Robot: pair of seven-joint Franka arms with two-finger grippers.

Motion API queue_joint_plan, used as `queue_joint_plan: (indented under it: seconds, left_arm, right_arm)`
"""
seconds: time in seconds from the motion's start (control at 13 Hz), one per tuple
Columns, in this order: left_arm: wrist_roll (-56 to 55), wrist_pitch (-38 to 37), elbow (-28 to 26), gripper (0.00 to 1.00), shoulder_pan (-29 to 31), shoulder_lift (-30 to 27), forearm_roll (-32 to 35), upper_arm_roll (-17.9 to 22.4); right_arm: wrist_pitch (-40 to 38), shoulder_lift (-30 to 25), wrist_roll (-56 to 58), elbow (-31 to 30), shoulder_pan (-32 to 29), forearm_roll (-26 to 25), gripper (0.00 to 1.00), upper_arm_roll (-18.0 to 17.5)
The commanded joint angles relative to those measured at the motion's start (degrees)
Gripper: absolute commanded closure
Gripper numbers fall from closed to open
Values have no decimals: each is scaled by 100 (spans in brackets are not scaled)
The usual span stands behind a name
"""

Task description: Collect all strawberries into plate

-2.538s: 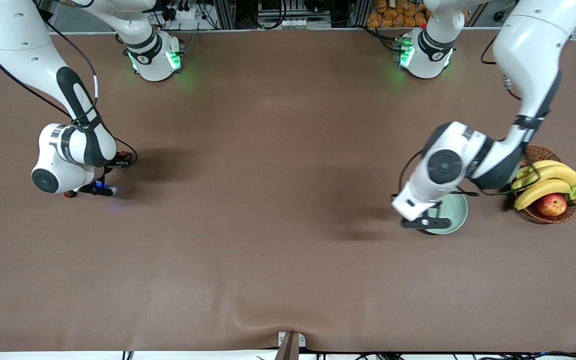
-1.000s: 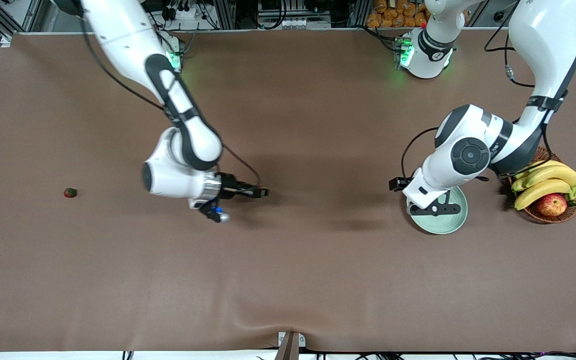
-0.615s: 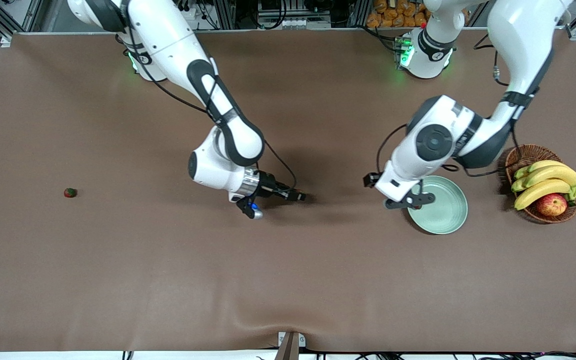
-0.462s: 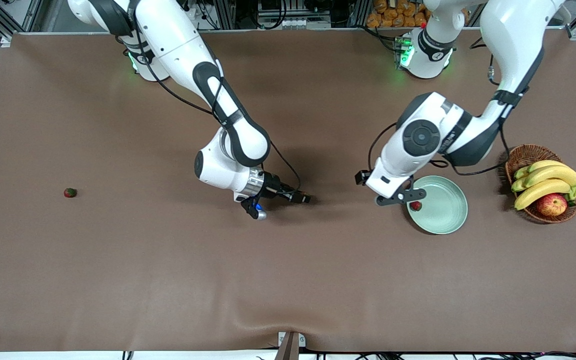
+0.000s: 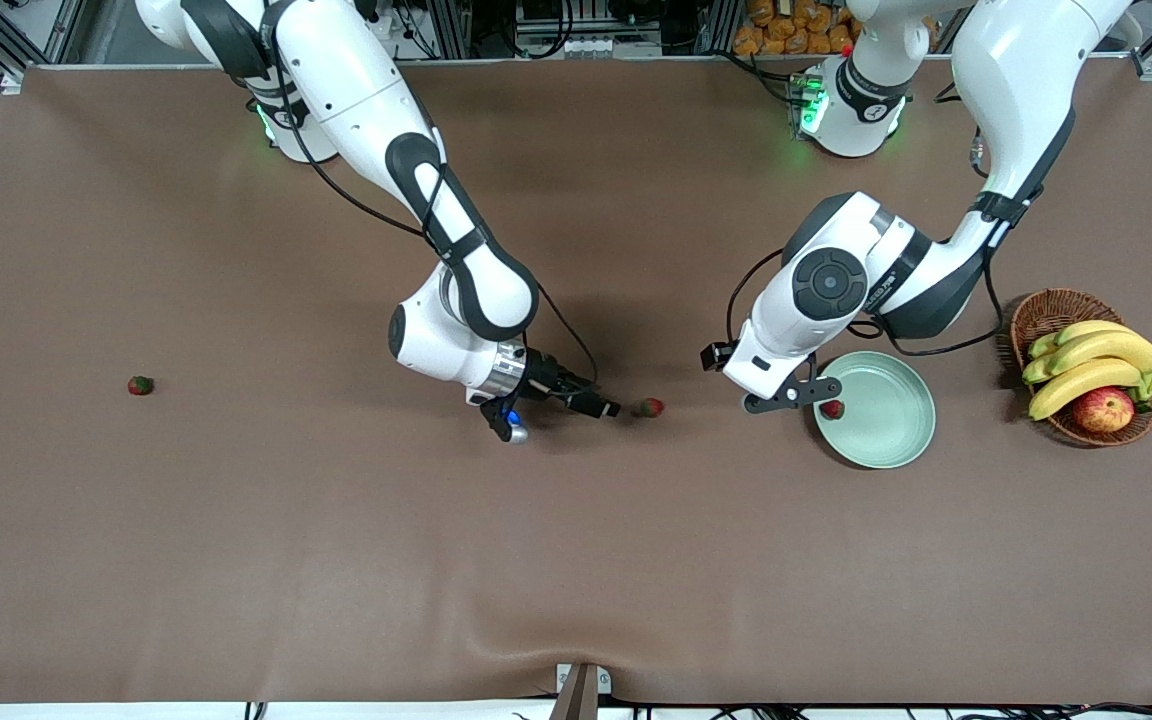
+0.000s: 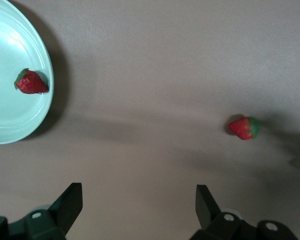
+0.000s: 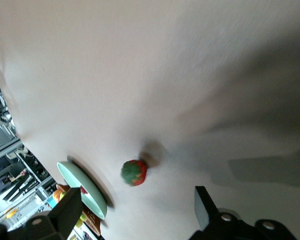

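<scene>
The mint-green plate [image 5: 886, 430] lies near the left arm's end of the table and holds one strawberry [image 5: 832, 409] by its rim. A second strawberry [image 5: 650, 407] lies on the table between the two grippers. A third strawberry [image 5: 140, 385] lies alone toward the right arm's end. My left gripper [image 5: 794, 396] is open and empty over the plate's edge; its wrist view shows the plate [image 6: 10, 120], its berry [image 6: 31, 82] and the loose berry [image 6: 244, 128]. My right gripper [image 5: 508, 428] is open and empty, low over the table, with the loose berry [image 7: 134, 172] and plate [image 7: 85, 187] ahead.
A brown wicker basket [image 5: 1046, 312] with bananas [image 5: 1096, 365] and an apple [image 5: 1103, 409] stands beside the plate, toward the left arm's end. A brown cloth covers the table.
My right arm swept from the third strawberry toward the middle. A strawberry now lies on the table ahead of it. My left gripper drew back from the plate, uncovering a berry in it.
</scene>
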State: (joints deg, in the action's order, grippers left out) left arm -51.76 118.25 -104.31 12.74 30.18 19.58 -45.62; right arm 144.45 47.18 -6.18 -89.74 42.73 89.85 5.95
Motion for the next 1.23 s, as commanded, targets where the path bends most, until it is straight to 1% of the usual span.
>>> queue_joint_plan:
  seconds: [0.0,0.08,0.23,0.31,0.38,0.54,0.62,0.69,0.77,0.85,1.0,1.08,1.15]
  left_arm:
    - [-412,110,331,0,-332,320,-103,0]
    - [-614,232,506,0,-499,505,-77,9]
    - [-931,609,770,0,-841,839,-50,44]
    - [-1071,846,858,0,-991,988,-50,105]
    - [-1125,1127,946,0,-1201,1094,-42,314]
    - [-969,1760,991,0,-1746,1183,2,937]
    - [-819,2032,1009,0,-2009,1192,81,1280]
    - [-618,2192,1026,0,-2221,1236,194,1510]
    - [-416,2263,1044,2,-2293,1271,274,1625]
    - [-118,2290,1053,6,-2293,1271,466,1652]
    - [437,2290,1044,12,-2214,1323,775,1661]
    - [596,2290,1044,18,-2223,1367,811,1661]
    - [710,2290,1044,23,-2223,1403,880,1740]
  right_arm:
    - [-75,-374,108,-604,-570,-228,0,-24]
    - [-84,-480,108,-798,-825,-771,0,-24]
    - [-249,-857,108,-1281,-1474,-2114,0,-32]
    - [-686,-999,99,-1352,-1808,-2765,0,-33]
    - [-1221,-1122,99,-1353,-2195,-3424,0,-33]
    - [-1935,-1412,99,-1327,-2977,-5197,0,-33]
    - [-2234,-1561,82,-1318,-3181,-6154,0,-33]
    - [-2411,-1702,81,-1318,-3287,-6938,0,-15]
    - [-2517,-1799,99,-1318,-3419,-7564,0,-6]
    - [-2666,-1869,99,-1318,-3551,-8075,0,-6]
    - [-2940,-1879,134,-1309,-3814,-8937,0,11]
    - [-2958,-1870,204,-1318,-3964,-9298,0,11]
    - [-2958,-1827,352,-1327,-4104,-9545,0,11]
